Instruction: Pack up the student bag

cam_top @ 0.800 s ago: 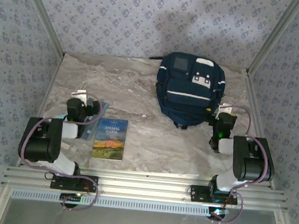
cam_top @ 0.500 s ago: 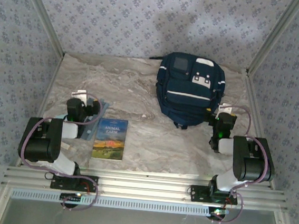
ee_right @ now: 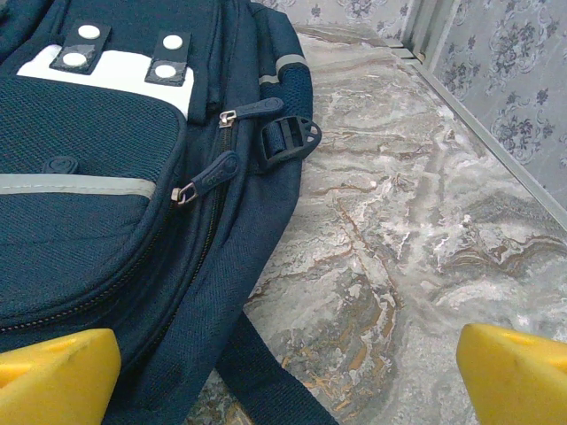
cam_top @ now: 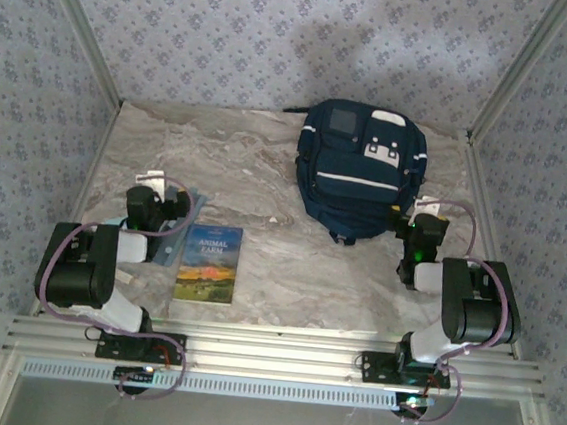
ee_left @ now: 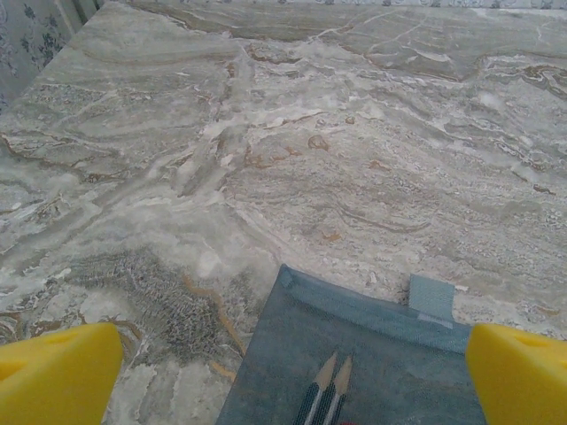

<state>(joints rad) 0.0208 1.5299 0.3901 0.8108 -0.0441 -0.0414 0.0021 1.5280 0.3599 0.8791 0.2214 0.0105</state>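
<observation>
Along the bottom of the top view runs an aluminium rail (cam_top: 270, 357), carrying the bases of the left arm (cam_top: 82, 273) and the right arm (cam_top: 470, 306). Just beyond it, at lower left of the grey-veined marble counter (cam_top: 265, 191), a paperback titled "Animal Farm" (cam_top: 208, 263) lies flat with its cover up.

Beside the book's left edge sits a blue mesh pencil pouch (ee_left: 372, 363). The left jaws hover over it, spread wide and holding nothing. In the left wrist view their yellow fingertips (ee_left: 58, 372) sit in the two lower corners of the frame. Between them lie the pouch's zip end and the tips of two pencils (ee_left: 326, 394) inside it.

On the right of the top view, the right jaws are likewise fully apart and empty. They point at the lower right corner of the student bag (cam_top: 360, 170), close to it, though I cannot tell whether they touch it. In the right wrist view the bag fills the left half of the frame, with two zip pulls (ee_right: 208, 177), a black buckle (ee_right: 288, 140) and a dark strap (ee_right: 266, 372) trailing onto the marble.

The navy backpack lies flat at upper centre-right of the top view, front up. Its grey square patch (cam_top: 344, 121) faces up. Floral wallpaper (cam_top: 281, 31) covers the enclosing walls.
</observation>
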